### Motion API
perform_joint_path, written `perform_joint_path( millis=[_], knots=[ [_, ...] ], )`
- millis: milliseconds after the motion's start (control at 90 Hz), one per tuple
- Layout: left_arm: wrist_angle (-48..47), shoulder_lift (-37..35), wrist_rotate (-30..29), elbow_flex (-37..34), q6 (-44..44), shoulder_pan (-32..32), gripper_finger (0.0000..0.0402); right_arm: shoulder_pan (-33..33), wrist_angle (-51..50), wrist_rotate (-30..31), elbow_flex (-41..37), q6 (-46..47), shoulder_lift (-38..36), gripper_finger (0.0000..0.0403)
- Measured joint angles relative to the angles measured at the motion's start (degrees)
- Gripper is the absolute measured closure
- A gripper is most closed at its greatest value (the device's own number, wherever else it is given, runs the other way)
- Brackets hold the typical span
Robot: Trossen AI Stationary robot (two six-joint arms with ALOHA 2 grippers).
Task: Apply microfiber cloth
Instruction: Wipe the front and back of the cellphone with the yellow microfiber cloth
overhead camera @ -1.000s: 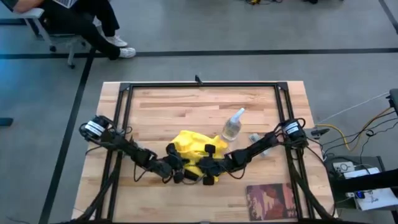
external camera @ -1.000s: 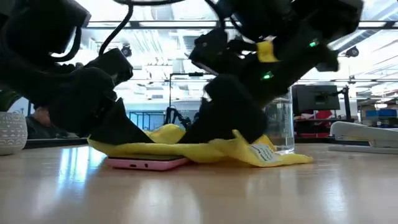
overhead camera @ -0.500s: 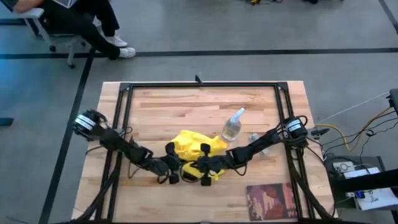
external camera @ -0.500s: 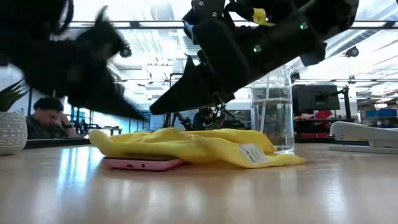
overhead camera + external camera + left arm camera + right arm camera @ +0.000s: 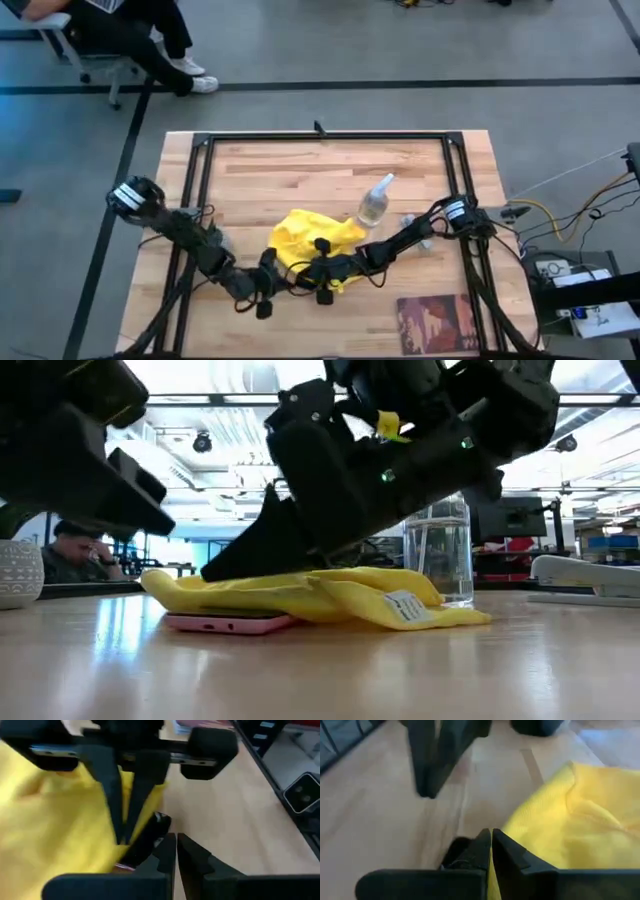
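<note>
The yellow microfiber cloth [image 5: 308,236] lies crumpled on the wooden table, draped over a pink-edged black phone [image 5: 230,623] that lies flat. My right gripper [image 5: 215,570] slants down from the right, shut, with its tips at the cloth's left part over the phone. My left gripper [image 5: 266,291] hangs shut just to the cloth's near left, raised above the table [image 5: 110,480], holding nothing. The phone's dark corner [image 5: 150,832] peeks out from under the cloth edge. My right gripper rests its shut fingertips [image 5: 123,822] on the cloth's edge [image 5: 107,840] where it covers the phone. The fingers slant down from the table's right side. The cloth lies slack on the phone and the table.
A clear spray bottle [image 5: 373,205] stands just right of the cloth, at the far side. A dark red book [image 5: 438,322] lies at the near right edge. A grey stapler-like object [image 5: 585,580] sits at the right. A black frame [image 5: 320,137] runs along the table's far edge.
Both grippers lifted off the cloth, which still lies over the phone. My left gripper drew back toward the near left edge and stays raised. My right gripper moved left across the cloth and came down on its left part.
</note>
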Motion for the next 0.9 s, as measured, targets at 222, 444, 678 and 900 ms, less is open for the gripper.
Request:
perform_joint_path(
  millis=[222, 444, 678, 900],
  knots=[
    [7.52, 10.08, -0.58, 1.24, 1.36, 2.95, 0.0401, -0.23, -0.03, 2.47, 0.05, 2.35, 1.41, 0.0403],
    [10.14, 14.99, -1.08, 3.26, 1.43, 5.11, 0.0402, -0.61, 0.03, 7.00, -0.18, 7.96, 2.05, 0.0403],
    [9.46, 16.28, 0.07, 2.45, -2.00, 5.10, 0.0401, -2.48, -4.92, 14.43, -2.88, 5.58, -0.24, 0.0403],
    [9.55, 16.27, 0.20, 1.99, -3.33, 5.03, 0.0401, -4.76, -4.81, 14.73, -4.54, 3.42, -0.87, 0.0403]
  ],
)
